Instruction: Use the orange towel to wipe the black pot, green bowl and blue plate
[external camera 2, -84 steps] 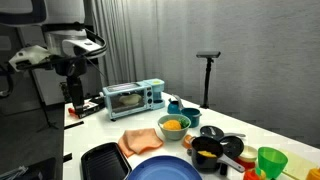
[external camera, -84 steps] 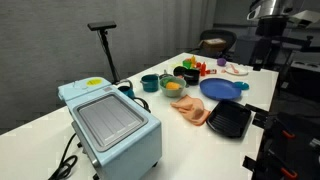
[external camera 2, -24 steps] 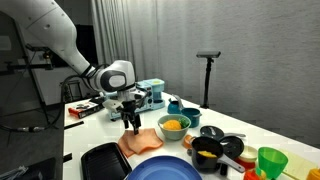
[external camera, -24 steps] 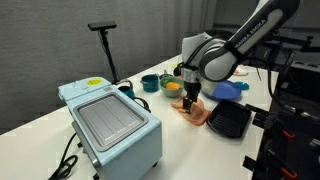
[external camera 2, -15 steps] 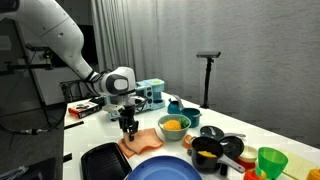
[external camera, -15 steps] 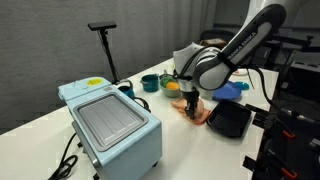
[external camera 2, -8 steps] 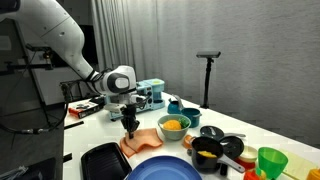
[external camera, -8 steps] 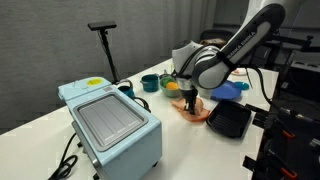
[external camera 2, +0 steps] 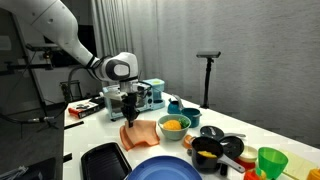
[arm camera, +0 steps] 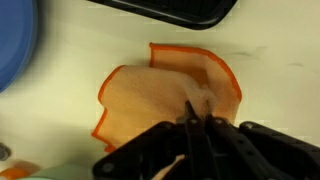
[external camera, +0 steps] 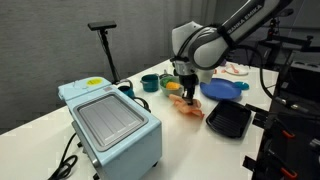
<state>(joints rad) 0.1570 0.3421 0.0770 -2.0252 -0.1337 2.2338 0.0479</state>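
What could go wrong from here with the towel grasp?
1. The gripper pinches only a thin fold of the orange towel; it may slip out when lifted.
2. The rest of the cloth spreads below; carried sideways it could snag the pale green bowl or the black tray beside it.

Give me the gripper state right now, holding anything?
Gripper: closed, pinching a fold of the orange towel.

White rounded arm (external camera 2: 55, 25), dark joint seams, black gripper (arm camera: 197, 118) with slim fingers
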